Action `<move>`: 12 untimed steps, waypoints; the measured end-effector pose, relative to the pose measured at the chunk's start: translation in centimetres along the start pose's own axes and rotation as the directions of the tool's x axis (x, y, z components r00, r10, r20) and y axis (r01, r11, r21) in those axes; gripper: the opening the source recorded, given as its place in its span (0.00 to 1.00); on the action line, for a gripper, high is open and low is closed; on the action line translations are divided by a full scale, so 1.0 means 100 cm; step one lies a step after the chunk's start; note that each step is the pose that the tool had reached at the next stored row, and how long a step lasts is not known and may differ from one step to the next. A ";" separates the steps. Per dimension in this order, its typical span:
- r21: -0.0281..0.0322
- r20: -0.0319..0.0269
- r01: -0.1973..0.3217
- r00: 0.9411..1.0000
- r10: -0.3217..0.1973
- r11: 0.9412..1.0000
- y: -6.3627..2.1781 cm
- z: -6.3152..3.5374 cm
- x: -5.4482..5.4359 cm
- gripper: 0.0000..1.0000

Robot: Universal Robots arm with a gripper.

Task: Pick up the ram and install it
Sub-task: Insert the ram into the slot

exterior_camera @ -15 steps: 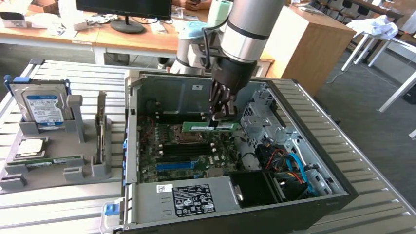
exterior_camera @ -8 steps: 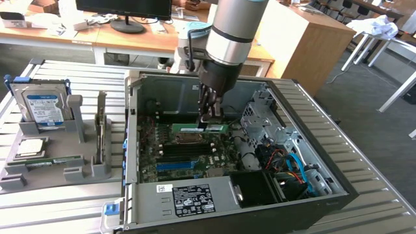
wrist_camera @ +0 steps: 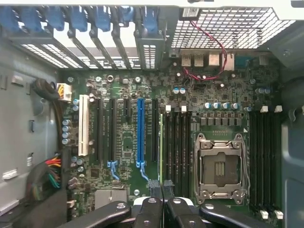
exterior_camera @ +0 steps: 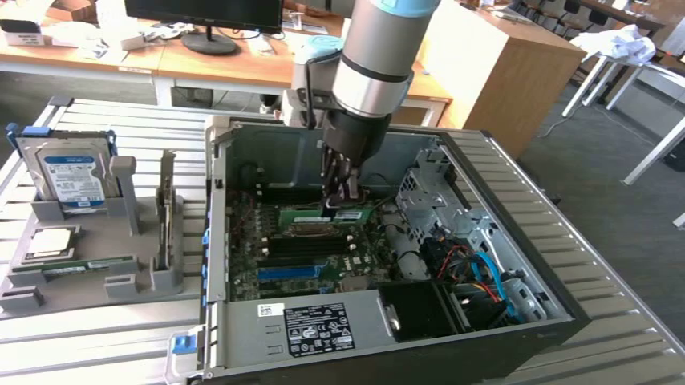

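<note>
Ram [exterior_camera: 321,215]: thin, stiff, light, fragile; best held by its long edges.
Gripper [exterior_camera: 345,195]: jaws pinching ram over case [exterior_camera: 321,329] slots.

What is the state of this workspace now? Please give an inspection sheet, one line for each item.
Surface: slatted metal table carrying an open computer case and a grey parts holder.
Job's things: the ram is held low over the motherboard, edge-on in line with the memory slots; whether it is seated cannot be told.
Clutter: hard drive and processor chip in the holder; the processor socket is empty.
Grippers: gripper inside the case, shut on the ram.
Cables: red and blue cables in the case corner, apart from the gripper.
Surroundings: wooden desks and a monitor behind.
</note>
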State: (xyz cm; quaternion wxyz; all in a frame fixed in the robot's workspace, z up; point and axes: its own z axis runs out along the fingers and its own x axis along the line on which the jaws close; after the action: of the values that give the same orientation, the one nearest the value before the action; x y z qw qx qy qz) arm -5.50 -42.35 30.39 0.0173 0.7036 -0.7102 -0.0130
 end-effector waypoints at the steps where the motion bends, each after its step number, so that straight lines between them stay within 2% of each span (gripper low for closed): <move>1: 0.000 0.000 0.000 1.000 0.000 1.000 -0.0004 0.0019 -0.002 0.12; 12: 0.000 0.000 0.001 1.000 -0.001 1.000 -0.0021 0.0218 -0.005 0.12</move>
State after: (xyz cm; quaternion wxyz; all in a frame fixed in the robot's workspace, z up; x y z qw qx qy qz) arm -5.38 -41.88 28.20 0.0173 0.7040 -0.7099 -0.0130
